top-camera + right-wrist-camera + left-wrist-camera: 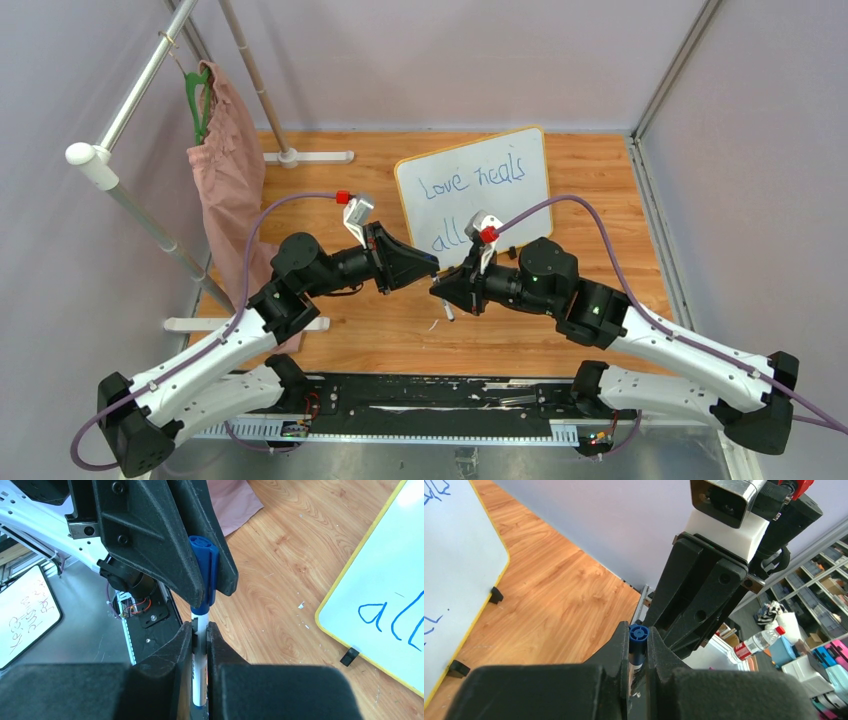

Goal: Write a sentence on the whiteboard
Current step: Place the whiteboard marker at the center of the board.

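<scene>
L hand (638, 650) clamped on blue cap (205, 572); R hand (200, 632) grips marker barrel (199, 682), over bench (600, 185), just near of whiteboard (525, 210) w/ sentence (470, 183).

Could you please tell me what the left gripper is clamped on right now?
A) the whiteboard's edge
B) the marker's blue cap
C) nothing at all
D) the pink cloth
B: the left gripper is shut around the blue cap, while the right gripper holds the marker by its white barrel.
</scene>
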Action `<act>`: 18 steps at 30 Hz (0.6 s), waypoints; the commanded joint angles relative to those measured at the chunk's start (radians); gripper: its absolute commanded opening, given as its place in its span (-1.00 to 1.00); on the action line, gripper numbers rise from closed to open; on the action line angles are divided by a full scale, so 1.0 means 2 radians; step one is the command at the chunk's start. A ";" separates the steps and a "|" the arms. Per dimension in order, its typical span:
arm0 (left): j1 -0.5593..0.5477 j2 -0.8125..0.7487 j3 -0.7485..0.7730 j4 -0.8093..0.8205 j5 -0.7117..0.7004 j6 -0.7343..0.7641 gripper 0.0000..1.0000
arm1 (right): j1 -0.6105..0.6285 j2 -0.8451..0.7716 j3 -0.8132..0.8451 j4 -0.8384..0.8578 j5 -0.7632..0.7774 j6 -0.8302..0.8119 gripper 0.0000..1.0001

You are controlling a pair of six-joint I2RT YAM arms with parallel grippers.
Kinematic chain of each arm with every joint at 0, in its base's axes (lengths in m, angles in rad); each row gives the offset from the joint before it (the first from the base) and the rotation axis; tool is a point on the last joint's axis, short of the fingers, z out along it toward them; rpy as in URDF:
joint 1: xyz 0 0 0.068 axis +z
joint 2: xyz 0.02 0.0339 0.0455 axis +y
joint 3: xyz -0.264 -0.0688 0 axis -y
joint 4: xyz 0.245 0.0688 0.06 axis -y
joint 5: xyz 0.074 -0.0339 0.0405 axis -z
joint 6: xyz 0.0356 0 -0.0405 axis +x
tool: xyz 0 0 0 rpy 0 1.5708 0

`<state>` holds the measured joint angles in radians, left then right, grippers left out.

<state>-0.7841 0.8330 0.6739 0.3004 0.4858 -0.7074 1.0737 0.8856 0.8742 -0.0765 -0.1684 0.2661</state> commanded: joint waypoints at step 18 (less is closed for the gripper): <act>-0.022 -0.013 -0.002 -0.008 -0.049 0.008 -1.00 | 0.008 -0.018 0.014 0.014 0.011 0.001 -1.00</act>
<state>-0.8162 0.8124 0.6727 0.3008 0.4030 -0.7010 1.0779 0.8780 0.8856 -0.0822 -0.1631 0.2710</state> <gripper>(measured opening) 0.122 0.064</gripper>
